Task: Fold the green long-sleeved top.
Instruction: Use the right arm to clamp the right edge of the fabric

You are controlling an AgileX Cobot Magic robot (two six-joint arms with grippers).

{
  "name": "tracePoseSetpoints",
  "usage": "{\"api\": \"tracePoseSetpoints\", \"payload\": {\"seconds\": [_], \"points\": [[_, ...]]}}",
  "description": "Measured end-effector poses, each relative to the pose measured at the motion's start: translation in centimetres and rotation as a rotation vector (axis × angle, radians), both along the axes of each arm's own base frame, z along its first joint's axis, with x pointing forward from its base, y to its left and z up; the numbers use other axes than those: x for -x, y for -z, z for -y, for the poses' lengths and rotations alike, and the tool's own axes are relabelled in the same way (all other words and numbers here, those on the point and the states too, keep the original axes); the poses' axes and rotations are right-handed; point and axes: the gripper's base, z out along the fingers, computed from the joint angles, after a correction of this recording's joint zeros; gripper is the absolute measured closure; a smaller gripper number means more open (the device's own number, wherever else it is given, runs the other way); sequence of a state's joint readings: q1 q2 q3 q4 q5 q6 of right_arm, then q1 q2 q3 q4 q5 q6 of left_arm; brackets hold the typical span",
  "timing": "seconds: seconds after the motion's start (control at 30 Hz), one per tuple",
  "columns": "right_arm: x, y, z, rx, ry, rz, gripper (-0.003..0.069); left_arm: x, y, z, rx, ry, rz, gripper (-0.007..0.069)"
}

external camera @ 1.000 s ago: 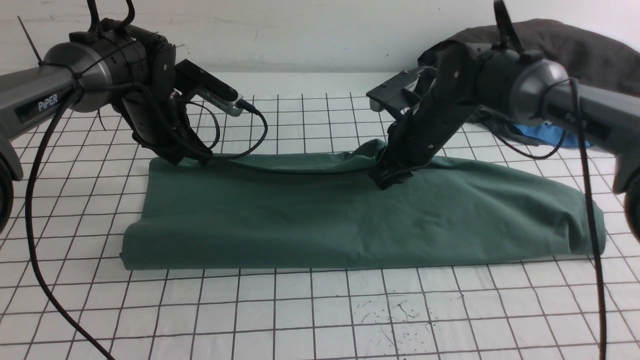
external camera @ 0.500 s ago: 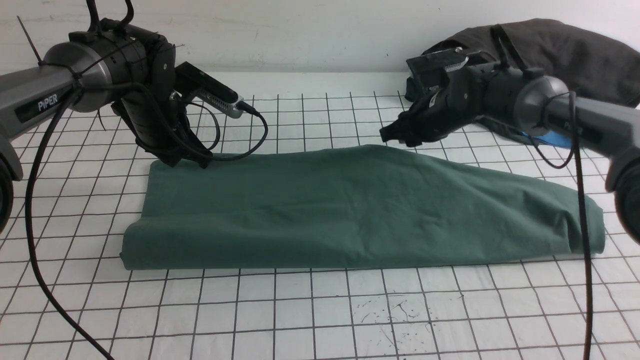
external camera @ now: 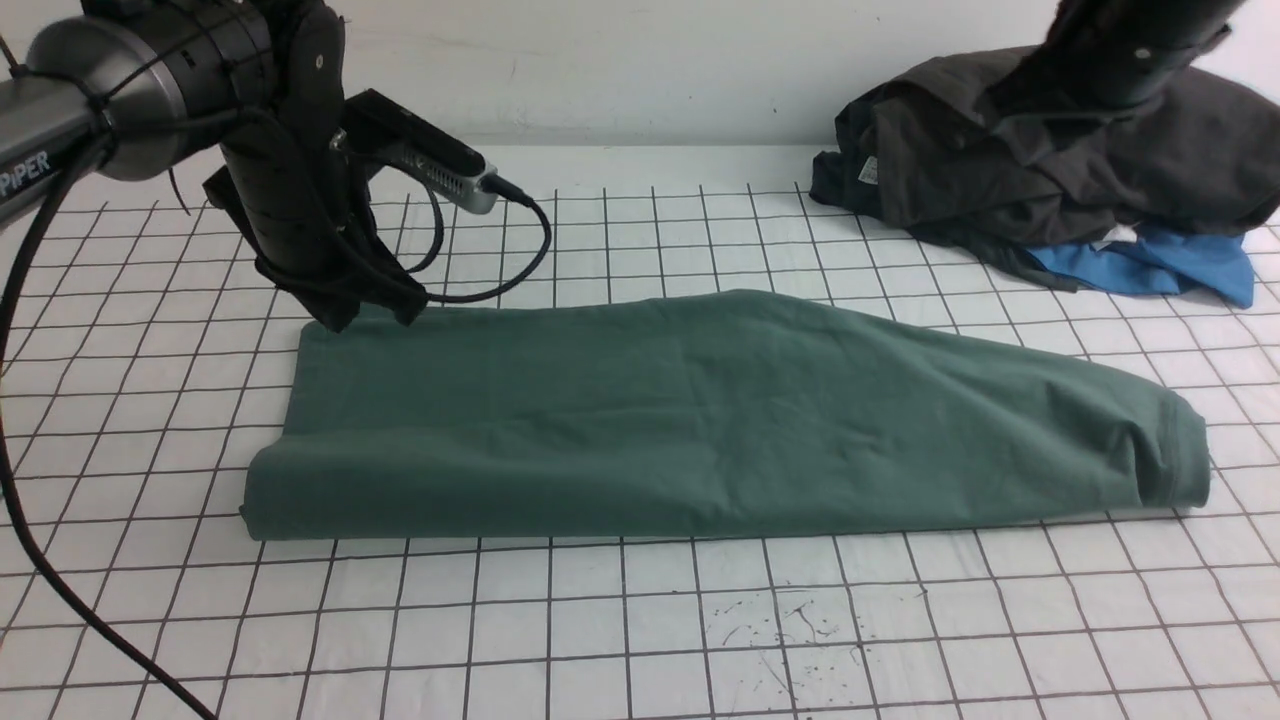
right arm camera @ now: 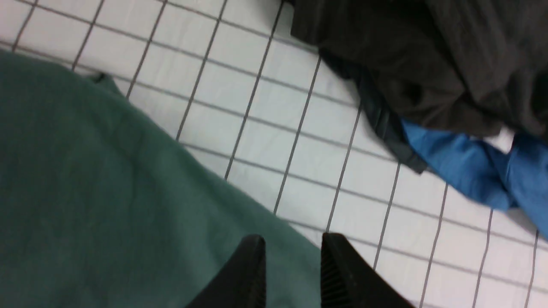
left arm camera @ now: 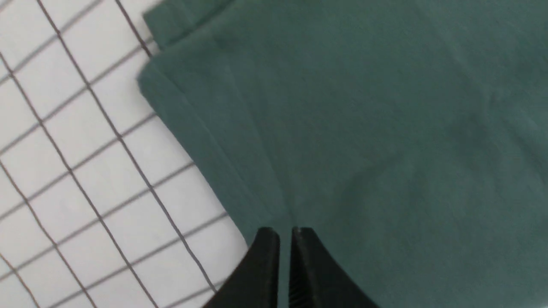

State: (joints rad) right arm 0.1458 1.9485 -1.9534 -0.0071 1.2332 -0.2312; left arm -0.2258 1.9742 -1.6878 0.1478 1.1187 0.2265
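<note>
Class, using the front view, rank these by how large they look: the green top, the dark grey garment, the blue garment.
1. green top
2. dark grey garment, farther from the camera
3. blue garment, mostly hidden under the grey one

Right gripper (right arm camera: 293, 239): two black ribbed fingers (right arm camera: 252, 273), jaws a little apart, nothing between them.
Green long-sleeved top (right arm camera: 107, 192): lies flat under the gripper; its sloping edge passes below the fingertips.
Table cover (right arm camera: 265, 128): white with a dark grid.
Dark grey garment (right arm camera: 428, 64): crumpled heap, well apart from the top.
Blue garment (right arm camera: 462, 171): sticks out from under the grey heap.
White patch (right arm camera: 501, 139): possibly a label, too blurred to tell.
</note>
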Motion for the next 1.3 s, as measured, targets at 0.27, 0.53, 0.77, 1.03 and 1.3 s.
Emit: {"api": "tracePoseSetpoints", "payload": {"seconds": [0.27, 0.53, 0.77, 1.03, 1.3], "points": [[6.1, 7.6, 4.0, -0.014, 0.056, -0.312, 0.047, 4.7, 6.2, -1.0, -0.023, -0.017, -0.194, 0.0599], [5.1, 14.0, 9.6, -0.073, 0.295, -0.333, 0.0302, 6.2, 9.1, -1.7, -0.02, -0.027, -0.211, 0.0599], [3.6, 17.8, 11.2, -0.093, 0.396, -0.311, 0.0073, 6.1, 9.1, -2.7, -0.002, -0.083, -0.212, 0.0599], [3.1, 18.7, 11.1, -0.119, 0.41, -0.3, 0.0095, 6.1, 9.1, -2.7, 0.001, -0.089, -0.212, 0.0599], [2.9, 18.7, 10.9, -0.134, 0.378, -0.292, 0.0386, 6.1, 9.1, -2.6, 0.002, -0.091, -0.211, 0.0599]]}}
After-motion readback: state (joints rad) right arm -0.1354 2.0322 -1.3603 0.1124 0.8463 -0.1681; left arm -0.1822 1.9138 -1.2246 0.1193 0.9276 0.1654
